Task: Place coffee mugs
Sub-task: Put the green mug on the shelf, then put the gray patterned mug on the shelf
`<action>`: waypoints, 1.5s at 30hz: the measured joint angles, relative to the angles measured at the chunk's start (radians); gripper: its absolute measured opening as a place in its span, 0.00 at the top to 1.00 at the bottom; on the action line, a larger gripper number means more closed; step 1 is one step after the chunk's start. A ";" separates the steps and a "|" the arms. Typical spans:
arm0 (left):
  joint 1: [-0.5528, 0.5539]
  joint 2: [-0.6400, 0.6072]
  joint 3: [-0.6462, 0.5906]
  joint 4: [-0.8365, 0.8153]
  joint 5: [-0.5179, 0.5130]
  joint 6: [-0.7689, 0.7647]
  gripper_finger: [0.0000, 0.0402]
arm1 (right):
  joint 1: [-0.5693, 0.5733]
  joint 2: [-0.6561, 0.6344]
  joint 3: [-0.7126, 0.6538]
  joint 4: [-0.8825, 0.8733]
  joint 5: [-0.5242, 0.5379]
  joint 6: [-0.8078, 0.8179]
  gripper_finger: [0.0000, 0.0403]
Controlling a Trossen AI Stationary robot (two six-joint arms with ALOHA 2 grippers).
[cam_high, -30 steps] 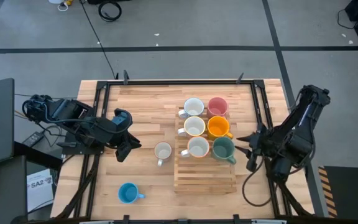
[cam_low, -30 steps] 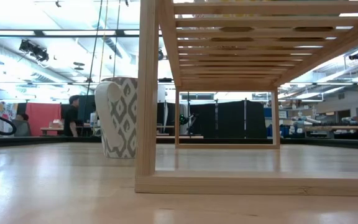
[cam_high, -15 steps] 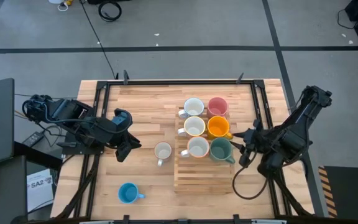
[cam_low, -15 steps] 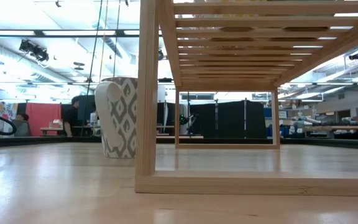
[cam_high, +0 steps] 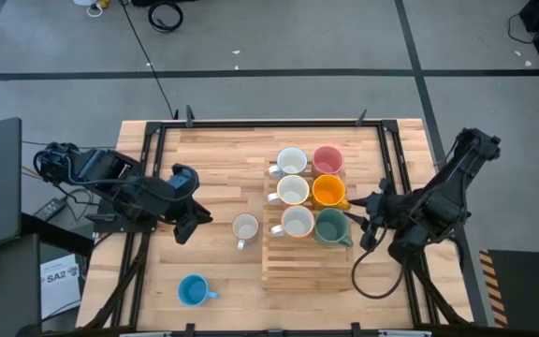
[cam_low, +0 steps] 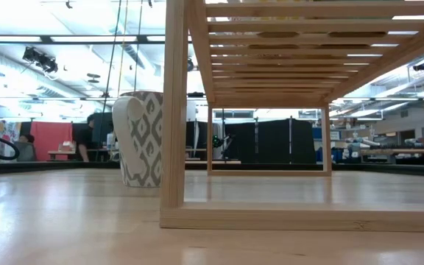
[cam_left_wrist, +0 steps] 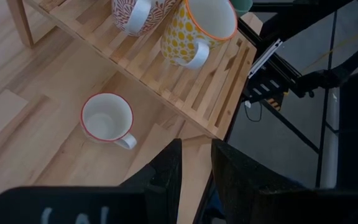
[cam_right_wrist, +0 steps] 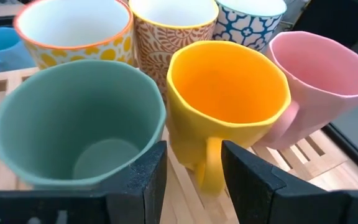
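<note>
The right arm reaches in from the desk's [cam_high: 213, 150] right edge, its end effector [cam_high: 363, 223] just beside the dark green mug [cam_high: 334, 225] on the wooden slatted rack [cam_high: 307, 264]. In the right wrist view the two fingers [cam_right_wrist: 148, 174] stand parted, nothing between them, with the green mug and the orange mug's [cam_right_wrist: 229, 102] handle just ahead. The left arm waits over the desk's left side, its end effector [cam_high: 191, 223] pointing toward the rack; its fingers [cam_left_wrist: 166, 171] sit close together with a narrow gap, empty.

Six mugs stand on the rack in two columns: three white mugs [cam_high: 293, 192] beside the pink mug [cam_high: 327, 160], the orange and the green. The rack's near third is bare. A white mug with a red rim [cam_high: 244, 227] stands on the desk just left of the rack, and the blue mug [cam_high: 193, 291] sits well apart near the desk's front left corner.

The low view shows a grey-patterned mug [cam_low: 142, 138] beside the rack's leg, with the rack's underside; no arm appears there. The wrist views alone reveal the white mugs' patterns: yellow dots, orange leaves, blue flowers.
</note>
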 joint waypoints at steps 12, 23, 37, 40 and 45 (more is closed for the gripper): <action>-0.064 0.025 -0.001 -0.007 -0.076 0.055 0.77 | 0.018 -0.096 0.000 0.186 -0.028 -0.059 0.61; -0.065 0.045 -0.001 -0.007 -0.120 0.135 0.77 | -0.090 -0.134 0.000 1.059 -0.349 -0.908 0.61; -0.083 0.210 -0.005 -0.040 -0.153 0.252 0.77 | -0.157 -0.126 0.000 1.179 -0.385 -1.020 0.60; -0.103 0.260 -0.005 -0.115 -0.140 0.233 0.77 | -0.151 -0.126 0.000 1.165 -0.388 -0.968 0.60; -0.169 0.296 -0.005 -0.290 -0.139 0.133 0.77 | -0.133 -0.126 0.000 1.132 -0.393 -0.942 0.60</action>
